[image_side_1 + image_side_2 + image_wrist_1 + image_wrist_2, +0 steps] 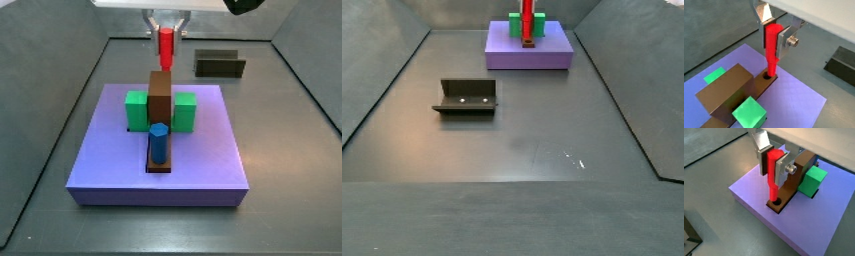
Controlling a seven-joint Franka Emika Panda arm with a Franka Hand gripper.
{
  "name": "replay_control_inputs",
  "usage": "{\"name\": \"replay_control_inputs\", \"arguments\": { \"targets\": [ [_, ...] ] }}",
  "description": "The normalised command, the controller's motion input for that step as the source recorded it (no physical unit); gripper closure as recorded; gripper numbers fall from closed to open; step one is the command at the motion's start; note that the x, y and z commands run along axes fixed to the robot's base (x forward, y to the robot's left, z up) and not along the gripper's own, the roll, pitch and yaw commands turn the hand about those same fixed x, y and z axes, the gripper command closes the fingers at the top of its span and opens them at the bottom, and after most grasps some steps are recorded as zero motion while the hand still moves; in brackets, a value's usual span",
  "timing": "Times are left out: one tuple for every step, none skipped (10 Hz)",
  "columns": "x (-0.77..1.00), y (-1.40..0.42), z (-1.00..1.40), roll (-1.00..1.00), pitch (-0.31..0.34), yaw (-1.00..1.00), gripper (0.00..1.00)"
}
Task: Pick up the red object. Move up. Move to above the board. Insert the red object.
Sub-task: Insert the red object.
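My gripper (773, 34) is shut on the upper part of the red object (771, 50), a thin red peg held upright, as both wrist views show (773, 174). The peg's lower tip sits at the mouth of a round hole (775, 203) at one end of the brown bar (729, 94) on the lavender board (797, 102). In a side view the gripper (166, 24) hangs over the board's far side with the peg (166, 45) just above the bar (160, 98). The blue cylinder (158, 143) stands at the bar's near end.
Green blocks (136, 110) (185, 110) flank the brown bar; one shows beside the peg (814, 180). The dark fixture (218, 65) stands on the floor beyond the board, and shows in the middle of the floor in a side view (466, 97). Grey walls ring the floor.
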Motion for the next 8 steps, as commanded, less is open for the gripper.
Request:
{"name": "replay_control_inputs", "arguments": {
  "targets": [
    [0.00,0.00,-0.07,-0.07,-0.009,-0.02,1.00],
    [0.00,-0.06,-0.05,-0.04,-0.004,-0.01,1.00],
    [0.00,-0.08,-0.12,-0.04,-0.026,-0.04,1.00],
    [0.00,-0.10,-0.19,-0.02,-0.040,-0.04,1.00],
    [0.00,-0.08,-0.20,-0.04,-0.057,-0.04,1.00],
    [0.00,0.00,-0.19,-0.03,-0.054,-0.06,1.00],
    [0.00,0.02,-0.13,-0.02,-0.039,-0.09,1.00],
    [-0.09,0.12,0.00,-0.05,0.000,-0.17,1.00]
  ]
}}
